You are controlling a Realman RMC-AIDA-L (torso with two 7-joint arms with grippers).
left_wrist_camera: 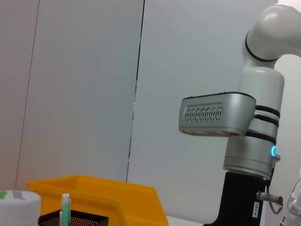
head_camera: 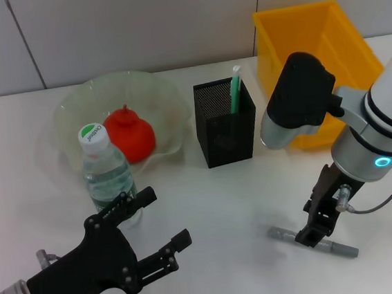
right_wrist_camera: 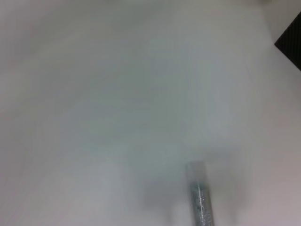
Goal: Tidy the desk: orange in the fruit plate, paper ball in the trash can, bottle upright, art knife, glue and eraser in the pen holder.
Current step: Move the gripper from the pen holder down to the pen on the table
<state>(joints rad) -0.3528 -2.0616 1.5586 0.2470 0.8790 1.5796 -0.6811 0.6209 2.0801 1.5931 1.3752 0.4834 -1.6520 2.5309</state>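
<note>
A grey art knife lies flat on the white table at the front right, and one end of the art knife shows in the right wrist view. My right gripper is just above its middle, open. The red-orange fruit sits in the clear fruit plate. The bottle stands upright before the plate. My left gripper hangs open just in front of the bottle. A green stick stands in the black mesh pen holder. Paper ball and eraser are out of view.
A yellow bin stands at the back right, behind my right arm. In the left wrist view the yellow bin, the pen holder's rim and the bottle cap line the lower edge. Bare table lies between the grippers.
</note>
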